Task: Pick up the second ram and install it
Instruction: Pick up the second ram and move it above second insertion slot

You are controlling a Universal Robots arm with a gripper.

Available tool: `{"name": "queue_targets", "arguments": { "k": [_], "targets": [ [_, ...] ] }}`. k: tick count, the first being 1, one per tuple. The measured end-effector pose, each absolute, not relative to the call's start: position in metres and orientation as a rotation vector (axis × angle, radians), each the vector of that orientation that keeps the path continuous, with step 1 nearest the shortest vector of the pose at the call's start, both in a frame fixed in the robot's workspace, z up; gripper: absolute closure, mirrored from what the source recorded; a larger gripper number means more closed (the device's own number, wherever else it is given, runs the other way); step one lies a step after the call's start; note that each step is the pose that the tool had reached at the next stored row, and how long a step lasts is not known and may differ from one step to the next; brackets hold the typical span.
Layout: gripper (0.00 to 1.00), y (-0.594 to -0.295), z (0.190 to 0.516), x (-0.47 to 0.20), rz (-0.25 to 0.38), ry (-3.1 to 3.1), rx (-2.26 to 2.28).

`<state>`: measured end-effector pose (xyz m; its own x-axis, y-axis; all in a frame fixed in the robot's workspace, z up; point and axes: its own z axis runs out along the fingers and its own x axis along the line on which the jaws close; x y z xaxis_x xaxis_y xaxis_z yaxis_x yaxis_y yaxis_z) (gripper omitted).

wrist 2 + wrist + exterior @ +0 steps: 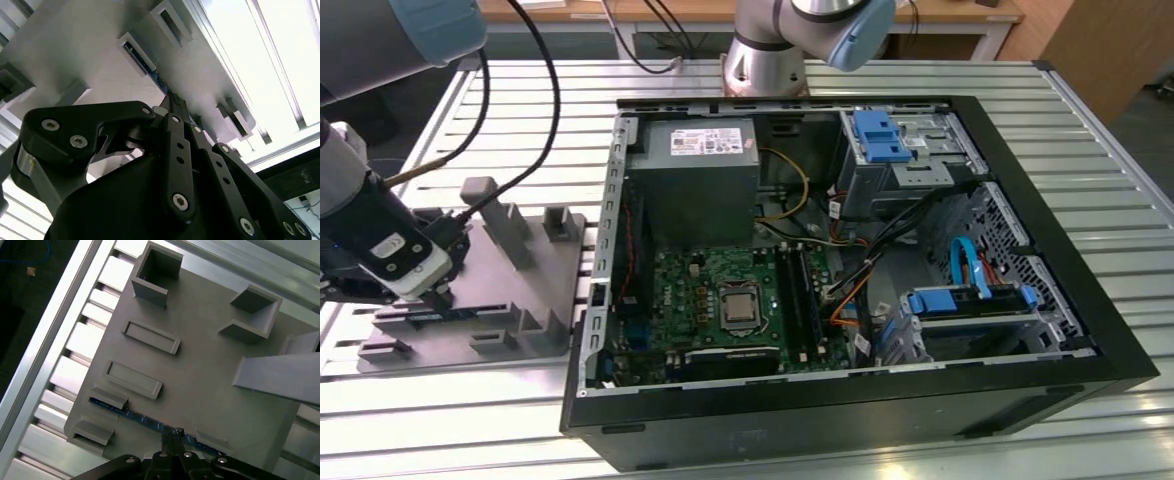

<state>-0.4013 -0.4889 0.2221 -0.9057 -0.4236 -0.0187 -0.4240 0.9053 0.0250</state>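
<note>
As gripper pinches thin ram, grey tray

Exterior view high over case and tray, wrist views close above tray

1. A slatted aluminium table is seen carrying everything.
2. A grey moulded tray is laid on it towards the exterior view's left.
3. An open black computer case is laid just beside the tray.
4. The arm's base is mounted at the far edge.
</note>
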Motion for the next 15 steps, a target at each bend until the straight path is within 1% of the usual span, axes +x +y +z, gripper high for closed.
{"name": "queue_targets", "arguments": {
  "k": [15],
  "targets": [
    [0.90,-0.4889,0.2220,-0.4013,0.047,2.959,-1.025]
  ]
}}
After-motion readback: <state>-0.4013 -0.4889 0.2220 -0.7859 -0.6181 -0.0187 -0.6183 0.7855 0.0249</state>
